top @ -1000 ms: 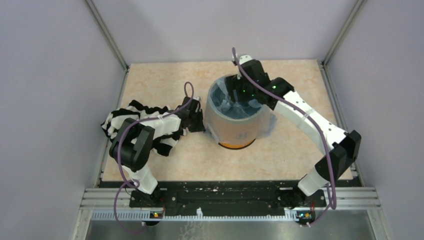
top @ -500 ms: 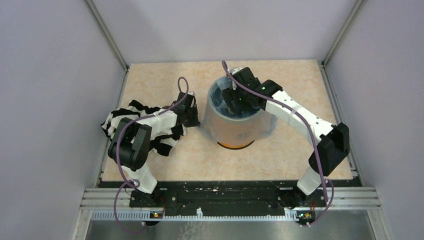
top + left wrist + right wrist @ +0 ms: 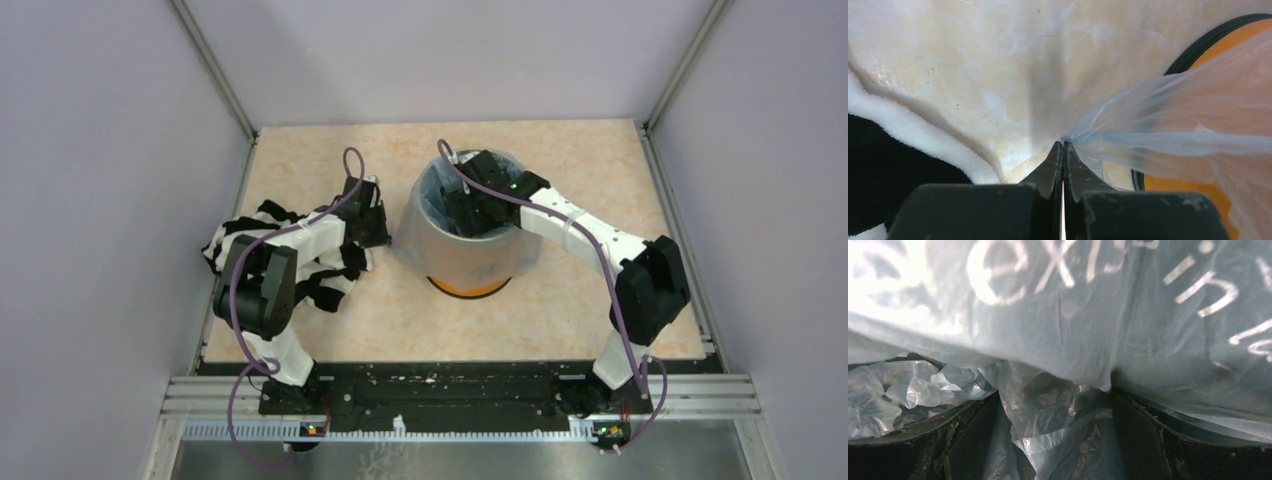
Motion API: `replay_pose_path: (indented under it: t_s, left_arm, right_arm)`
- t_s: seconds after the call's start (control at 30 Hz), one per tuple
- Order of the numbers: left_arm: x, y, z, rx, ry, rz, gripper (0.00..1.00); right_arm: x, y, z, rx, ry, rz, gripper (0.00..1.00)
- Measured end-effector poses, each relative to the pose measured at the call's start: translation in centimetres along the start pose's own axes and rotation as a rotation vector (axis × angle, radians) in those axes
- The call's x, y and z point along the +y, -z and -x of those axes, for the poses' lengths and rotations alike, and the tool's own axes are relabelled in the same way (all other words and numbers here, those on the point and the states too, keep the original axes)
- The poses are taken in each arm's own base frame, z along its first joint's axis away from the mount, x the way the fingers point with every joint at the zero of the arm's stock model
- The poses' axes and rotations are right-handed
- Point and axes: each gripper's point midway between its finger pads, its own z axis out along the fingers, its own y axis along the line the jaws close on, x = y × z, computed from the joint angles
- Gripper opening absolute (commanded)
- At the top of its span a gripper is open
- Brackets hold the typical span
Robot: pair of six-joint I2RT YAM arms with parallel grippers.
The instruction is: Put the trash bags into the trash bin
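Left jaws clamp trash bag (image 3: 1173,115) edge, stretched left of trash bin (image 3: 470,289); right jaws spread open, deep inside bin.

top view: even, diffuse overhead light; the table (image 3: 300,170) is uniformly bright, shadows under the arms are faint and soft, and detail is sharp to the corners. left wrist view: bright, with pale glare patches on the tabletop and a soft grey shadow rising from the tips of the left gripper (image 3: 1063,146), whose near body is dark and slightly blurred. right wrist view: dim, with blown-out glare at upper left on the trash bag (image 3: 1058,340), glints on its crinkles at lower left, and the fingers (image 3: 963,440) of the right gripper (image 3: 1055,392) nearly black.
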Motion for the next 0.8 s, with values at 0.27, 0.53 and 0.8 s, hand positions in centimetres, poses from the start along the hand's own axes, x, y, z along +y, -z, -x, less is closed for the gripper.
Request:
replay_pose_path:
  t_s: [0.27,0.53,0.8]
  left_arm:
    - [-0.2,0.1,-0.1,0.011,-0.003,-0.011,0.00]
    - [-0.8,0.3,0.4,0.005,-0.004,-0.028,0.00]
    - [-1.2,0.6,0.6,0.005,-0.007,-0.047,0.00]
  right_arm:
    - [-1.0,-1.4,-0.9,0.013,-0.007,-0.037,0.82]
    - [-0.9,-2.6,-1.2,0.009,-0.005,-0.039,0.82]
    - [-0.9,-3.7,-1.7,0.010,-0.004,-0.049,0.82]
